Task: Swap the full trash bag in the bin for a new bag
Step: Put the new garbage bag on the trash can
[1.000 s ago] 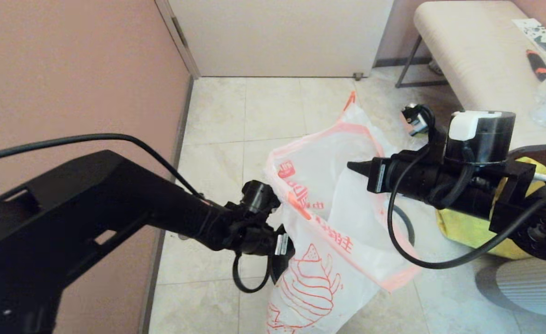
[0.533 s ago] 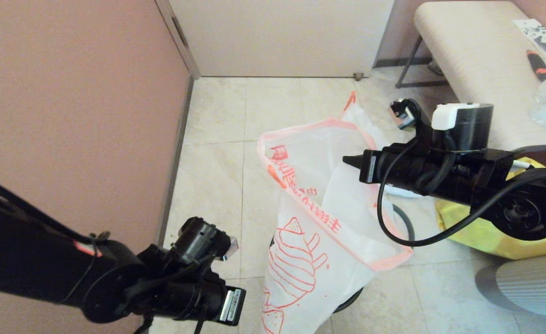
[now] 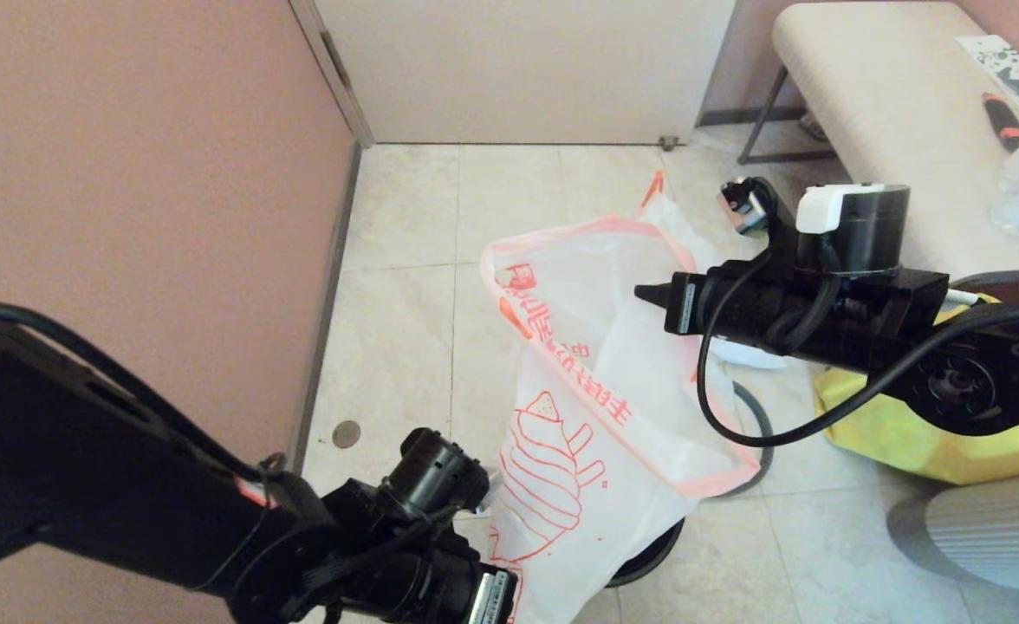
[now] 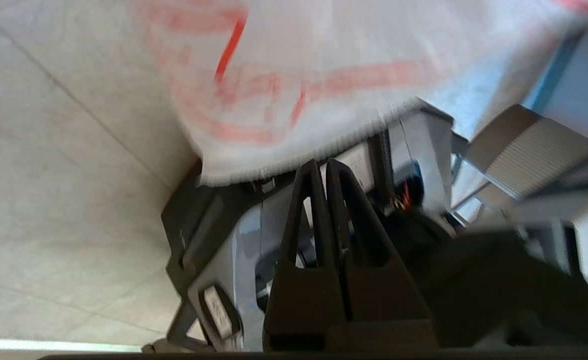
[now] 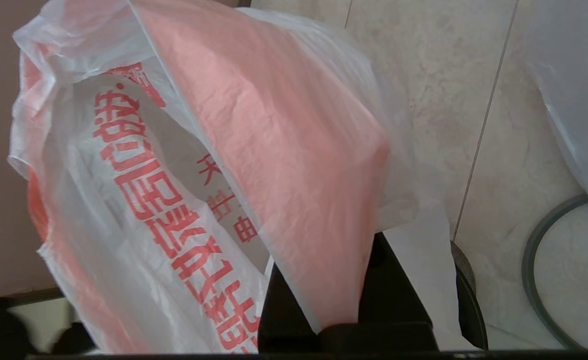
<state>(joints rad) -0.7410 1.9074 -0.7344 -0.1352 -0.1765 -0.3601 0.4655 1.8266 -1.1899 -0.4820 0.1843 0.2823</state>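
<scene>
The new bag [image 3: 587, 416], thin white plastic with orange-red lettering and a cartoon, hangs open over the black bin [image 3: 652, 555]. My right gripper [image 3: 648, 299] is shut on its pinkish handle [image 5: 294, 165], with the film running out between the fingers. My left gripper [image 4: 322, 167] is shut and empty, low beside the bag's lower end [image 4: 294, 75]; its wrist [image 3: 436, 477] shows near the bottom of the head view. Behind the new bag, the full trash bag [image 3: 678, 225] shows only a white edge and an orange handle tip.
A grey ring [image 3: 759, 425] lies on the tiles beside the bin. A yellow bag [image 3: 908, 433] and a grey ribbed object [image 3: 986, 537] sit on the right. A padded bench [image 3: 882, 104] stands behind them. The pink wall [image 3: 128, 173] closes the left side.
My left arm has moved from the bag's left edge to near the bottom middle of the head view. The right gripper has shifted slightly left with the bag, whose lower end now hangs lower over the bin.
</scene>
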